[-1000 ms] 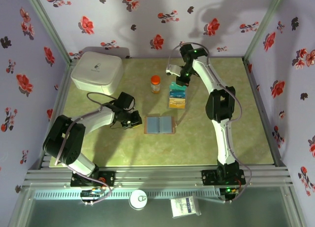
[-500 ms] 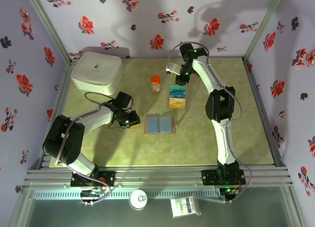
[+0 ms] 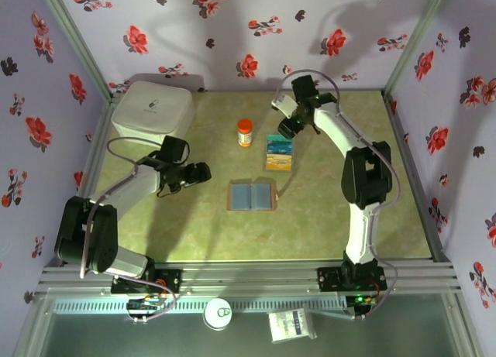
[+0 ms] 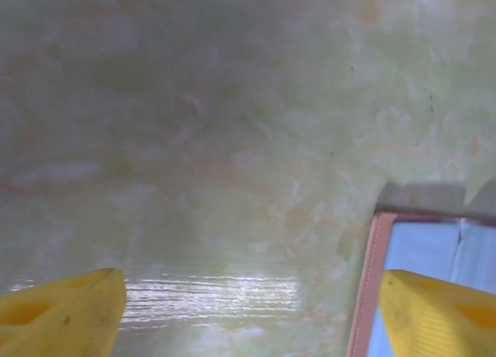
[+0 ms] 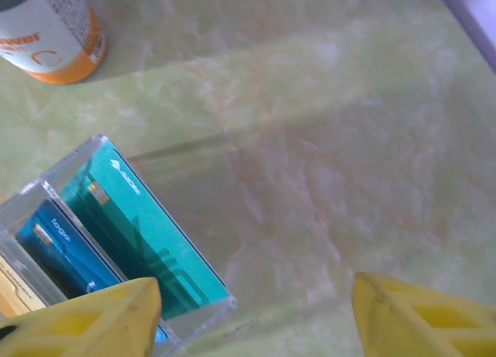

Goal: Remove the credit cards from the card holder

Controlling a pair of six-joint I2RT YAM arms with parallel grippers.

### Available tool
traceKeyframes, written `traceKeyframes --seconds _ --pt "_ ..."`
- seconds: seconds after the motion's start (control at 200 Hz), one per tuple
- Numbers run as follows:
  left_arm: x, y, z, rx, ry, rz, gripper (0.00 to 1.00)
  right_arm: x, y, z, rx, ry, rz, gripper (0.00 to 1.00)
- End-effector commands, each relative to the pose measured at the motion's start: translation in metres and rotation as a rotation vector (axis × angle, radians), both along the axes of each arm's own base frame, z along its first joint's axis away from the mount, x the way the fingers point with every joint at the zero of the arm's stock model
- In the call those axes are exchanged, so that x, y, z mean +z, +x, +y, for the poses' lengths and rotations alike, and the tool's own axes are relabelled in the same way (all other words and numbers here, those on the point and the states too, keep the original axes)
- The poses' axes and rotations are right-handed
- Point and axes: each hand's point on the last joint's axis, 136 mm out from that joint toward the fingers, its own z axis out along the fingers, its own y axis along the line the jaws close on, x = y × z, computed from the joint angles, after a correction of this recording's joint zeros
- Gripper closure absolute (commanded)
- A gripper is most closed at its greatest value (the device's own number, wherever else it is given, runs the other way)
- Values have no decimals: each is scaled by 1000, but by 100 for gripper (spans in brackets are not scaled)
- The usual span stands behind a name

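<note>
The green marbled bench [image 3: 341, 217] shows the card holder [image 3: 252, 195] lying open, apparently emptied. The credit cards [image 3: 279, 151] stand in the clear box [image 5: 46, 188]. Left pincer [image 3: 200, 172] and right pincer [image 3: 288, 128] have both backed away, fingers apart, so the task looks finished.

The card holder [image 3: 252, 195] lies opened flat near the middle of the table [image 3: 349, 217]. Just beyond it and slightly to the right is a plastic box [image 5: 74, 162] with the credit cards [image 3: 279, 152] standing in it one behind another. A pill bottle [image 3: 245, 132] stands left of that box and a lidded container [image 3: 153, 113] sits in the far left corner, while the left gripper [image 3: 204, 171] is left of the card holder and the right gripper [image 3: 288, 129] is at the box's far side.
</note>
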Motion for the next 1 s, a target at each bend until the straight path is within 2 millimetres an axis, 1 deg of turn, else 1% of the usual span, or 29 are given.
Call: traceKeyframes --seconds 0.0,0.02,0.045,0.095,0.1,0.105,0.115,0.2,0.29,0.33,0.39,0.485,0.575,0.635,0.71,0.795,0.875,0.905,1.0 --pt "4 4 22 18 76 -61 1 30 15 -17 -166 58 -143 11" --pt "4 4 26 27 89 -68 0 30 13 -21 -183 53 -148 3" --pt "3 5 31 35 104 -75 0 30 10 -25 -203 50 -151 1" --pt "3 6 40 53 124 -86 0 28 4 -32 -237 45 -155 1" --pt "3 6 41 56 126 -88 0 25 2 -33 -240 39 -149 1" --pt "3 7 41 59 128 -89 0 28 3 -34 -244 43 -159 1" --pt "3 7 43 62 130 -92 0 25 0 -36 -251 40 -151 1" --pt "1 9 56 91 162 -104 0 18 -13 -48 -308 43 -158 1" --pt "3 13 77 130 260 -129 0 13 -27 -62 -375 65 -181 1" --pt "4 15 87 148 308 -138 0 7 -33 -71 -415 70 -186 1" --pt "8 17 103 178 389 -162 0 1 -40 -84 -486 83 -205 1" --pt "18 21 124 223 501 -215 0 -15 -54 -104 -601 122 -223 1" --pt "26 26 137 234 559 -268 0 -32 -64 -120 -689 182 -265 1" --pt "32 29 147 249 603 -291 0 -39 -70 -130 -731 203 -310 1" --pt "39 33 155 246 658 -322 0 -49 -78 -143 -782 214 -352 1" --pt "41 40 159 219 702 -366 0 -51 -85 -151 -807 229 -413 1" --pt "38 49 159 176 726 -407 0 -44 -90 -153 -808 264 -471 1" --pt "34 51 158 157 738 -426 0 -38 -92 -159 -825 272 -525 1" --pt "31 58 159 166 730 -521 0 -29 -97 -162 -819 303 -608 1"
